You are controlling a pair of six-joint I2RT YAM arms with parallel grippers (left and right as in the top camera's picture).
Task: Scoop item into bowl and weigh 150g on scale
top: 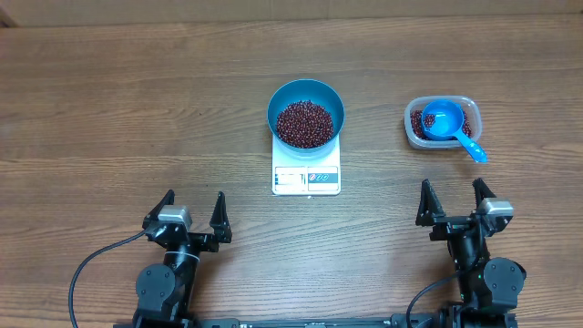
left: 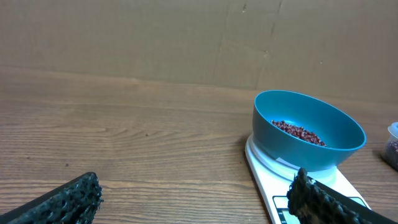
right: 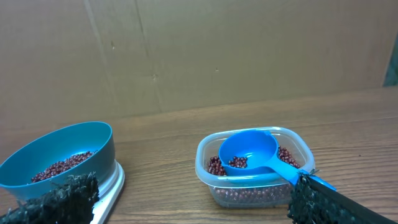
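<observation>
The blue bowl (top: 305, 112) (left: 308, 130) (right: 59, 158) stands on the white scale (top: 306, 173) (left: 267, 165) (right: 109, 186) at the table's middle, holding a heap of dark red-brown beans (top: 303, 123) (left: 298, 131). More beans (right: 249, 190) lie in a clear tub (top: 442, 123) (right: 258, 165) at the right, with a blue scoop (top: 448, 125) (right: 252, 152) resting in it, handle toward me. My left gripper (top: 192, 217) (left: 196, 199) stands open near the front left, empty. The right gripper (top: 452, 205) (right: 193, 202) is open in front of the tub, holding nothing.
A brown cardboard wall (left: 186, 37) backs the wooden table (top: 137, 109). Black cables (top: 91, 264) trail from both grippers' wrists at the front edge.
</observation>
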